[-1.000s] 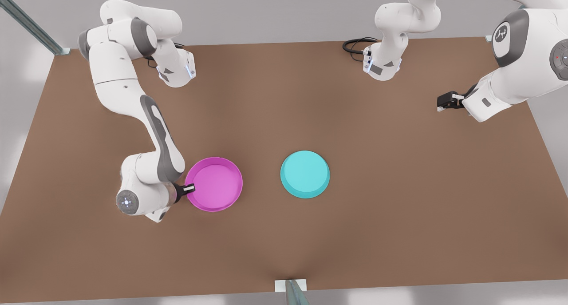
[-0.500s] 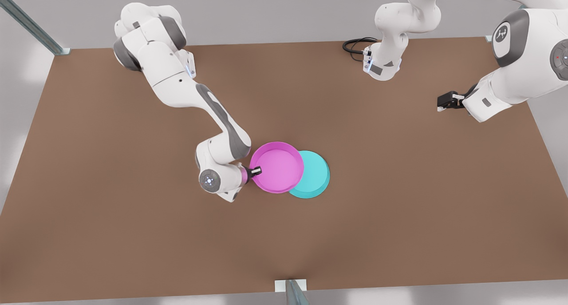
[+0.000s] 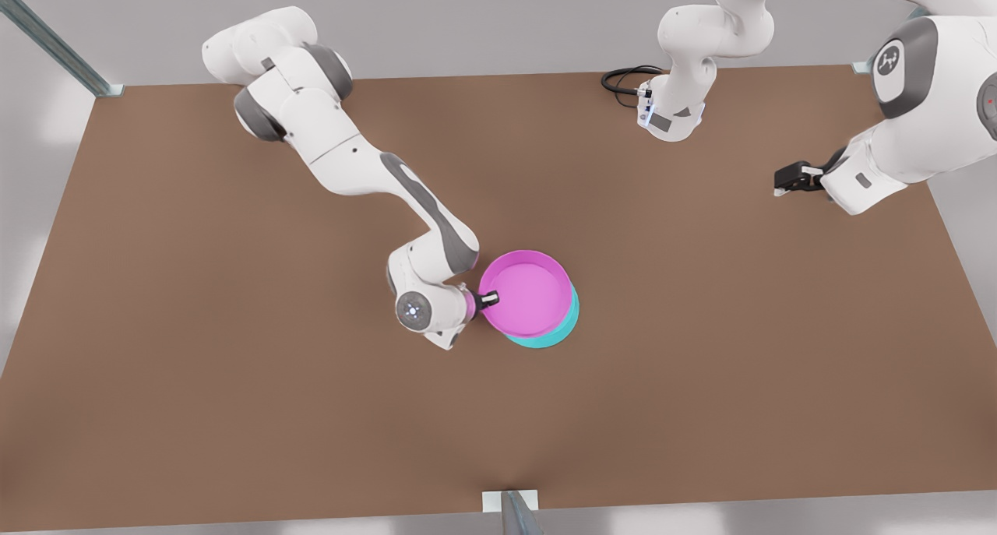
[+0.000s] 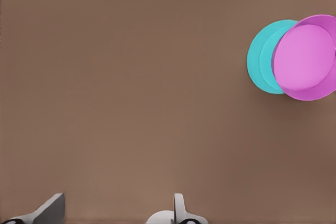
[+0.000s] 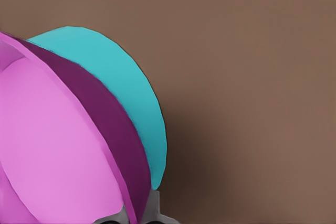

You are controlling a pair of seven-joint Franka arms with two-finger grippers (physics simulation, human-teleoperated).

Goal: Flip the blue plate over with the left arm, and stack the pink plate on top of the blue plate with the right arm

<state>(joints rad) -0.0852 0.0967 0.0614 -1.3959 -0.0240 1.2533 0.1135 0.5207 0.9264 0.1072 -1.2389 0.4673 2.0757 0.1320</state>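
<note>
The pink plate [image 3: 528, 292] hangs, slightly tilted, just above the blue plate [image 3: 549, 339] and covers most of it. The blue plate lies base up on the brown table, and a cyan crescent shows along its near side. My right gripper [image 3: 487, 297], on the arm at the front view's left, is shut on the pink plate's rim. In the right wrist view the pink plate [image 5: 47, 145] fills the near side, with the blue plate [image 5: 115, 87] behind it. My left gripper [image 3: 781, 183] waits open at the front view's far right. Its wrist view shows both plates [image 4: 305, 59] [image 4: 260, 59] far off.
The brown table [image 3: 234, 403] stretches wide around the plates. A black cable [image 3: 623, 79] loops beside the arm base [image 3: 670, 118] at the back. A metal post and bracket [image 3: 510, 505] sit at the near edge.
My right arm carried the pink plate toward the front view's right, from well beside the blue plate to over it. The left arm shifted only slightly.
</note>
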